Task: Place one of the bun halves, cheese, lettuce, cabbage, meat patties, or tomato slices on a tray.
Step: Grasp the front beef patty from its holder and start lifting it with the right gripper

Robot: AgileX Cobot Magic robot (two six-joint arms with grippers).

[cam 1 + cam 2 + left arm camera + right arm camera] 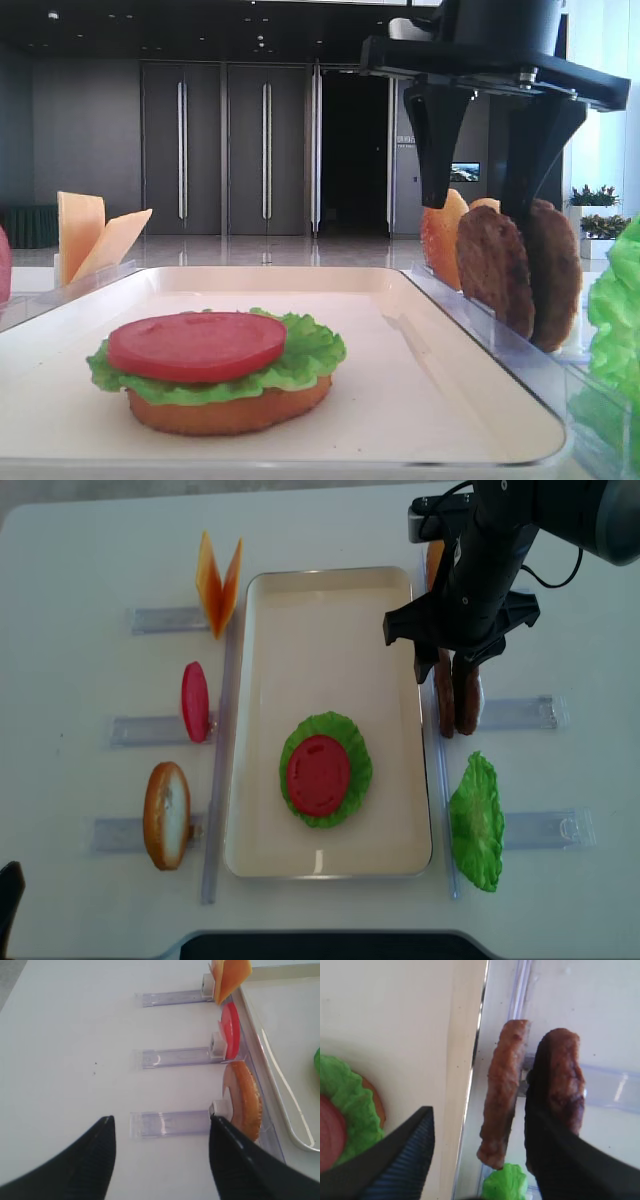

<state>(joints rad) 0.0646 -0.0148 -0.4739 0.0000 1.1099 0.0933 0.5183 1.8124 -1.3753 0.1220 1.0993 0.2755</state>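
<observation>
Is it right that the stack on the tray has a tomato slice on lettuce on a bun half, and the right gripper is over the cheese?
Not quite. The right gripper is over the meat patties, as the overhead view shows. The stack is as described.

Bright even light, soft shadows, right wrist view blurred, glare on tray rim (280, 1085)

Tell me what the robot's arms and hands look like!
Both are black. The right hand has two long flat fingers that narrow toward their tips, under a wide black bar. Close up, the inner sides of the fingers are ribbed. A black cable loops beside the rounded right arm. The left hand has the same black, ribbed fingers.
</observation>
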